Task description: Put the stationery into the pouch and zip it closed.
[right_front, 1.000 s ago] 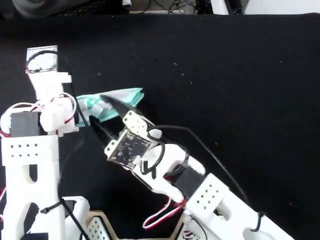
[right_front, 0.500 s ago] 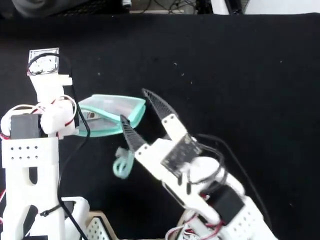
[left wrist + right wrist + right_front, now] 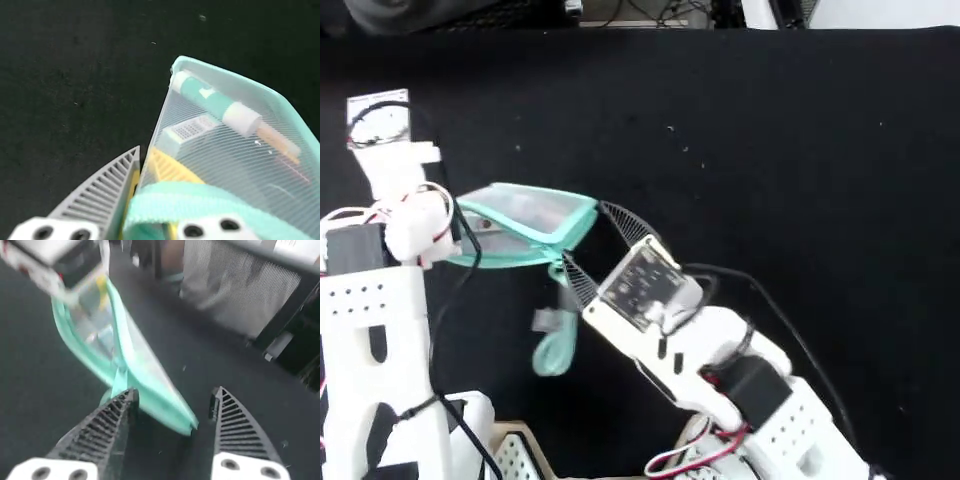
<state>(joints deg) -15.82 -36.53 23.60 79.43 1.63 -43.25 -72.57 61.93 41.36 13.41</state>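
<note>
Teal mesh pouch [image 3: 525, 225] is up off the black table [image 3: 800, 150], around 9 o'clock from the middle in the high view. There's a glue-stick-looking tube [image 3: 215, 100] and other bits inside. Looks light and floppy to me, and the mesh seems slick, so it'll probably sag and twist if pinched mid-panel. I'd grab the stiffer zipper seam or the pull, though I can't tell where the pull sits.

At the pouch's 9 o'clock end the left gripper [image 3: 458, 240] is clamped on it. At its 3 o'clock corner the right gripper [image 3: 586, 236] is spread wide, gripping nothing. A strap loop [image 3: 555, 345] dangles at 6 o'clock.
</note>
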